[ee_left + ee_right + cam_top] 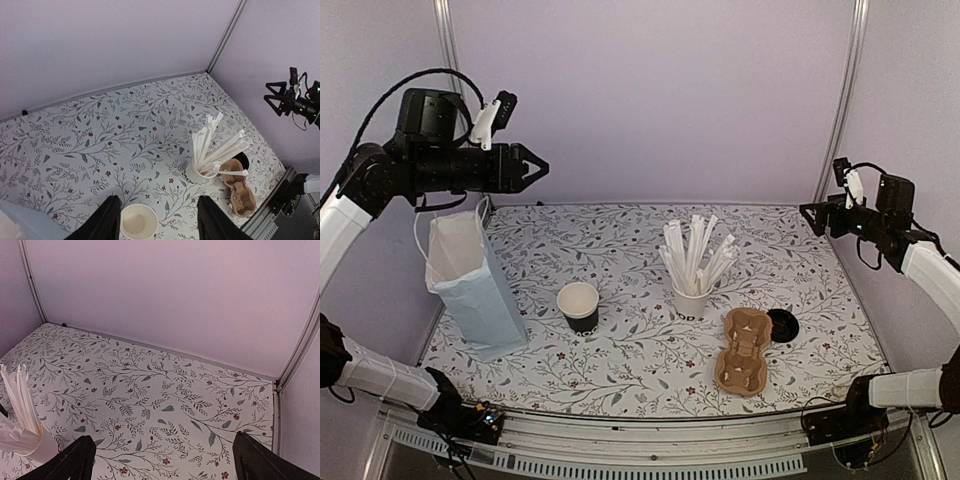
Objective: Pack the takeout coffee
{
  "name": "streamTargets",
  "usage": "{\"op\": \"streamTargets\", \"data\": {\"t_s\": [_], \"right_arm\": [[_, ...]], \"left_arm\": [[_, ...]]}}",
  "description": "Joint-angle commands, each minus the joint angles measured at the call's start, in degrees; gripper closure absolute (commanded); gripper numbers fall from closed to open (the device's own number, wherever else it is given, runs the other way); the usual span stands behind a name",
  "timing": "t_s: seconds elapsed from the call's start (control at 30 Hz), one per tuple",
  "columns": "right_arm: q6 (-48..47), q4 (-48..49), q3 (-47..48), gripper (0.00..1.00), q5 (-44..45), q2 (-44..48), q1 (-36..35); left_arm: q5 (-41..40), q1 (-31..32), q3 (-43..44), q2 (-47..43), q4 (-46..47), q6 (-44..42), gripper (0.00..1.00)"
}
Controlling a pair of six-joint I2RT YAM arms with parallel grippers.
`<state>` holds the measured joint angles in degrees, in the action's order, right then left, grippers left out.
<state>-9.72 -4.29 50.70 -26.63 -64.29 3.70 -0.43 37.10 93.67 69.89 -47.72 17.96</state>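
The takeout coffee cup (579,307), black with a white rim and white inside, stands upright and empty on the floral table, left of centre. In the left wrist view it (139,221) shows at the bottom edge, near the left finger. My left gripper (542,167) is open and empty, high above the back left of the table, over a light blue paper bag (470,285) that stands open. My right gripper (813,214) is open and empty, high at the back right, far from the cup. Its jaws stand wide apart in the right wrist view (163,440).
A white cup of tall white wrapped sticks (692,290) stands at the centre. A brown cardboard cup carrier (744,350) lies at the front right with a black lid (782,324) beside it. Walls close the back and both sides.
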Motion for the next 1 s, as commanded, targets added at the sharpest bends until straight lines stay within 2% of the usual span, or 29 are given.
{"op": "streamTargets", "data": {"t_s": [0.0, 0.17, 0.27, 0.67, 0.83, 0.97], "right_arm": [[-1.6, 5.0, -3.5, 0.01, -2.6, 0.8, -0.2], [-2.5, 5.6, -5.0, 0.01, -6.2, 0.5, -0.2], [-4.0, 5.4, -5.3, 0.01, -7.8, 0.3, -0.2], [-5.8, 4.3, -5.8, 0.01, -12.1, 0.4, -0.3], [-6.0, 4.3, -5.8, 0.01, -13.4, 0.0, -0.3], [-6.4, 4.3, -5.8, 0.01, -14.1, -0.3, -0.3]], "left_arm": [[-5.9, 4.8, 0.1, -1.1, -15.4, 10.3, 0.45], [-18.4, 6.2, 1.3, -0.2, -28.3, 20.5, 0.48], [-20.8, 6.2, -1.3, -0.3, -30.4, 24.6, 0.49], [-23.7, 5.8, -10.5, 1.3, -31.8, 33.7, 0.51], [-24.4, 5.9, -10.0, 0.8, -31.7, 34.7, 0.55], [-22.5, 6.9, -6.5, 0.4, -30.4, 33.4, 0.53]]}}
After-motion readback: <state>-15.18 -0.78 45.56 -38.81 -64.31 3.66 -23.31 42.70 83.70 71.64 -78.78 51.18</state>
